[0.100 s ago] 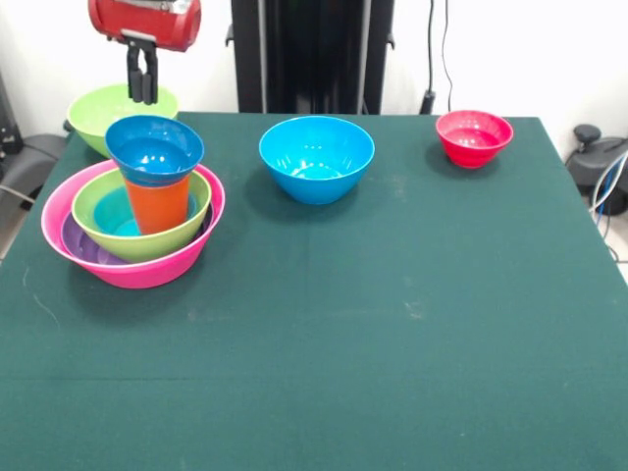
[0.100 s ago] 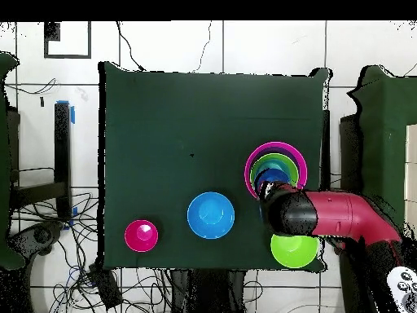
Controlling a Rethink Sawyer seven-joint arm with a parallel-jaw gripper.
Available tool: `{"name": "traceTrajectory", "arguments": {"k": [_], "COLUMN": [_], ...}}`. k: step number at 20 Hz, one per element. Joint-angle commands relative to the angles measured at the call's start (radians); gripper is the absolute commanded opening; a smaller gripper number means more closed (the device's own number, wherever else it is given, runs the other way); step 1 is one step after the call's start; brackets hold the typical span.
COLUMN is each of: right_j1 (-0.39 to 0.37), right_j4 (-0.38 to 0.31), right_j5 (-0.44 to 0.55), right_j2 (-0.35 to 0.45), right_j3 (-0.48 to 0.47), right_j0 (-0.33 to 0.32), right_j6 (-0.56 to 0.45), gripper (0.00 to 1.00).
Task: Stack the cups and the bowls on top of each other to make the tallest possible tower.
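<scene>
Front view puts the claw [image 1: 143,96] hanging from the red arm [image 1: 145,22], its two dark fingers pressed together and pinching nothing. It sits just above and slightly behind the tower [image 1: 134,221], clear of it. At about 5 o'clock from the claw, a blue bowl [image 1: 154,148] rests upright on the rim of the orange cup [image 1: 157,204]. That cup stands inside a lime green bowl [image 1: 142,216], with a teal inner bowl [image 1: 120,218] showing beside it. Below lie a purple bowl [image 1: 86,245] and the wide pink bowl [image 1: 137,267] as base. Directly behind the claw, at the table's [image 1: 324,343] far edge, sits a second lime green bowl [image 1: 103,108]. At 3 o'clock from the tower a larger blue bowl [image 1: 316,157] stands alone, and farther along at 2 o'clock is the small red bowl [image 1: 474,136]. Overhead, the arm covers part of the stack.
</scene>
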Motion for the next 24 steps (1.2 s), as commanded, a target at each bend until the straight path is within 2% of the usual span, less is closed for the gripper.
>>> {"name": "traceTrajectory", "arguments": {"k": [1,10,24], "right_j1": [0.089,0.154,0.116], "right_j4": [-0.103,-0.137,-0.12], "right_j5": [0.034,0.01,0.113], "right_j2": [0.07,0.077,0.139], "right_j3": [-0.007,-0.045,-0.061], "right_j0": [-0.001,-0.014,-0.072], "right_j6": [-0.22,-0.212,-0.31], "gripper": [0.0,0.0,0.0]}}
